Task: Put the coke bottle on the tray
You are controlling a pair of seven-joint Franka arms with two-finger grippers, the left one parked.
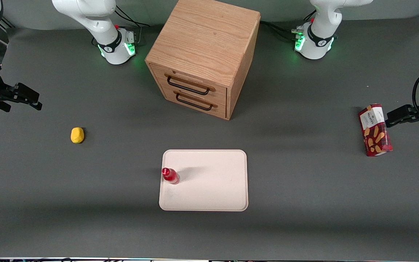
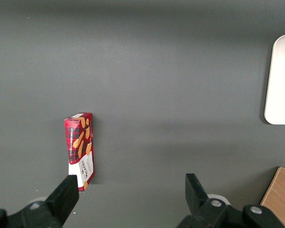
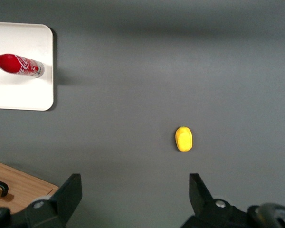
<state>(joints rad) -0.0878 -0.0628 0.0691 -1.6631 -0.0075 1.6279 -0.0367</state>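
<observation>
The coke bottle (image 1: 170, 175) stands upright on the pale cream-pink tray (image 1: 213, 189), close to the tray's edge toward the working arm's end. In the right wrist view the red bottle (image 3: 18, 65) with white lettering rests on the tray (image 3: 19, 95). My right gripper (image 1: 31, 100) hangs high above the table at the working arm's end, well away from the tray. It is open (image 3: 135, 183), with only bare grey table between its fingers.
A yellow lump (image 1: 77, 135) lies on the table between my gripper and the tray. A wooden two-drawer cabinet (image 1: 204, 54) stands farther from the front camera than the tray. A red snack box (image 1: 375, 130) lies toward the parked arm's end.
</observation>
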